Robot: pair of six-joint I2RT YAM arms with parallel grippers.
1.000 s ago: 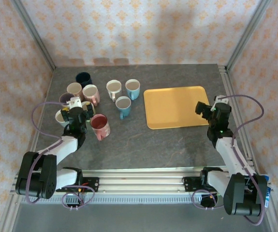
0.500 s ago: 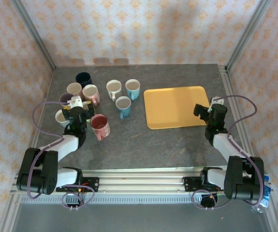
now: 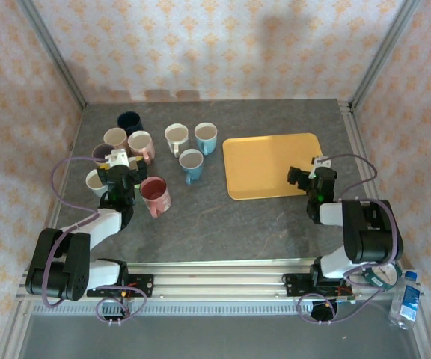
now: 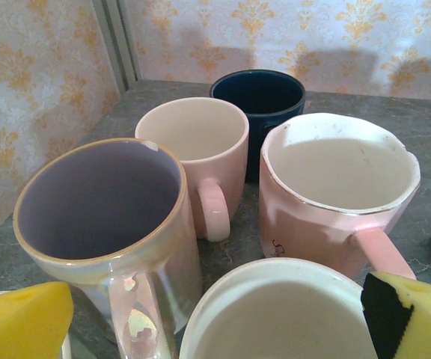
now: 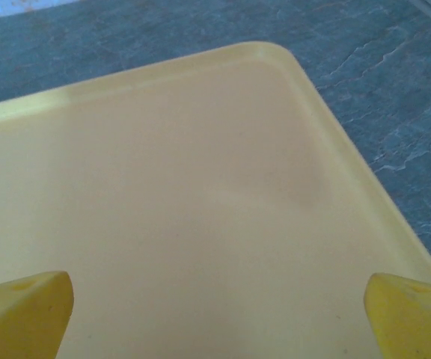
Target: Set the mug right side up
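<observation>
Left gripper (image 3: 118,163) is hovering over the mug cluster at the left side of the table (image 3: 238,224). Its jaws are standing wide apart and gripping nothing. In the left wrist view its yellow fingertips (image 4: 21,321) are flanking the rim of a white mug (image 4: 275,314). Beyond that I am seeing a lilac-lined mug (image 4: 99,202), a beige mug (image 4: 193,138), a navy mug (image 4: 259,93) and a pink mug (image 4: 339,172). All are sitting mouth up.

The red mug (image 3: 156,196) is standing just right of the left gripper, a little apart from the cluster. It is showing its open mouth to the overhead camera.

Right gripper (image 3: 301,178) is hanging low over the near right corner of the yellow tray (image 3: 271,164), fully spread and empty. In the right wrist view its fingertips (image 5: 21,314) are framing bare tray surface.

Three more mugs are sitting between the cluster and the tray, one cream (image 3: 176,137) and two light blue (image 3: 206,137), all mouth up.
</observation>
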